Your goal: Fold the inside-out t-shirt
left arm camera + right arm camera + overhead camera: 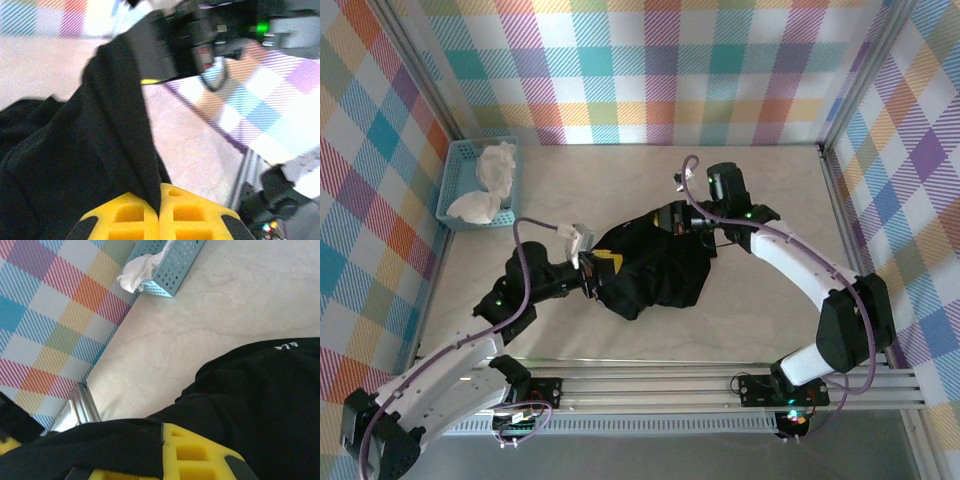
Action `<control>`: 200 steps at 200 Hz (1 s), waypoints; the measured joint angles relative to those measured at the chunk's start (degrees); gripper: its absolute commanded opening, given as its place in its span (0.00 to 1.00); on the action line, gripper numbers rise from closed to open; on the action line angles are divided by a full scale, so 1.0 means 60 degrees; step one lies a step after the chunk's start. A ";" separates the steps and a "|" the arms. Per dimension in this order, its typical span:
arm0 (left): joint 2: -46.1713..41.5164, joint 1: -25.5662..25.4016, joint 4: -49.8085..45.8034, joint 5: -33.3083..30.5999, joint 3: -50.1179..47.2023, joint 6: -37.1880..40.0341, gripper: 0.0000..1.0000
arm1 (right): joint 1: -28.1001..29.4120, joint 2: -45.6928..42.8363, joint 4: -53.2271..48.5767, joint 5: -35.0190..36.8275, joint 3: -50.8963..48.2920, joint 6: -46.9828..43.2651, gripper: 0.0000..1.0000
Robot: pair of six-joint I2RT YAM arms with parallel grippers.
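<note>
The left arm reaches from its base at the near left corner, held raised and slanting toward the middle of the worktop (pixel 620 170). The left claw (pixel 592 262) is at the left edge of the t-shirt (pixel 655 265). From the left wrist, its yellow pads (pixel 192 217) stand almost together, and a fold of the black cloth (pixel 75 150) is pinched between them.

The right arm rises from the near right, bends at the elbow and comes back over the worktop toward the left. The right claw (pixel 672 218) is at the far edge of the t-shirt. From the right wrist, one yellow pad (pixel 195 452) is bare and the cloth (pixel 260 390) is tucked tight against it and covers the other side, so this claw is closed on the cloth too.

The t-shirt hangs dark and bunched above the middle of the worktop, held up between the two claws. A light-blue basket (pixel 455 185) with a white cloth (pixel 490 180) in it stands at the far left corner, well apart.
</note>
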 measured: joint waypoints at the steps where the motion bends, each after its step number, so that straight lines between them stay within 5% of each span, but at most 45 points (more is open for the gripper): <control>1: -0.0015 0.0000 0.0007 0.0033 0.0000 0.0025 0.00 | 0.0000 0.0000 -0.0036 -0.0004 0.0022 -0.0036 0.06; 45: -0.0073 0.0025 0.0164 0.1315 0.0000 0.1100 0.00 | 0.0062 0.0000 -0.1443 0.0066 0.0488 -0.1253 0.35; 73: 0.0033 0.0025 0.0175 0.1574 0.0000 0.1497 0.00 | 0.0047 -0.0423 -0.2135 0.0805 0.0127 -0.1738 0.44; 116: 0.0157 0.0025 0.0197 0.1530 -0.0004 0.1927 0.00 | 0.0066 -0.2718 -0.2849 0.1661 -0.0845 -0.2310 0.47; 175: 0.0237 0.0033 0.0138 0.1377 -0.0004 0.2178 0.00 | 0.0718 -0.3756 -0.1617 -0.0776 -0.2371 -0.2947 0.38; 200: 0.0237 0.0033 0.0135 0.1297 -0.0004 0.2175 0.00 | 0.1049 -0.3679 -0.1235 -0.1260 -0.2750 -0.3147 0.46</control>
